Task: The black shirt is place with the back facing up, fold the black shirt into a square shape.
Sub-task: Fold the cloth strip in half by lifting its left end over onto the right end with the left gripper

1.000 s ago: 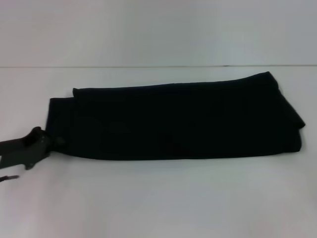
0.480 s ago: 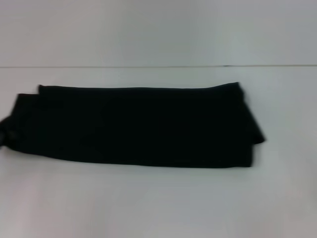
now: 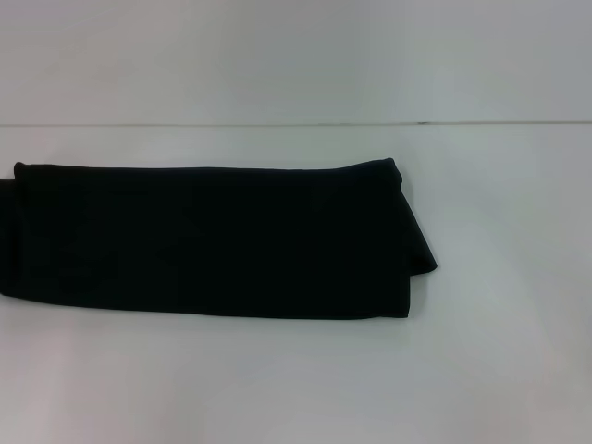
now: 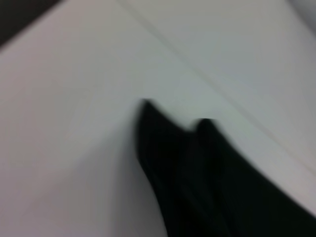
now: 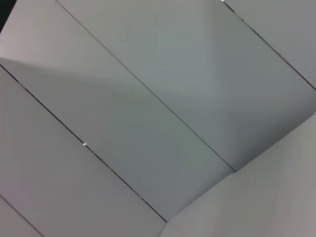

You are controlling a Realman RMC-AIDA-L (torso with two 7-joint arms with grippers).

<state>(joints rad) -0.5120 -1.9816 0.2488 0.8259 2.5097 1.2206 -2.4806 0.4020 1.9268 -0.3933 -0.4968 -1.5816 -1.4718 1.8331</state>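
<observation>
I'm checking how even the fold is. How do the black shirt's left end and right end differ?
On the black shirt, the left end reaches the head view's edge, partly cut off; the right end is fully in view. The left end looks squared; the right end slants, one corner poking out. The right end lies flat on the white table; my left gripper holds the left end up.
</observation>
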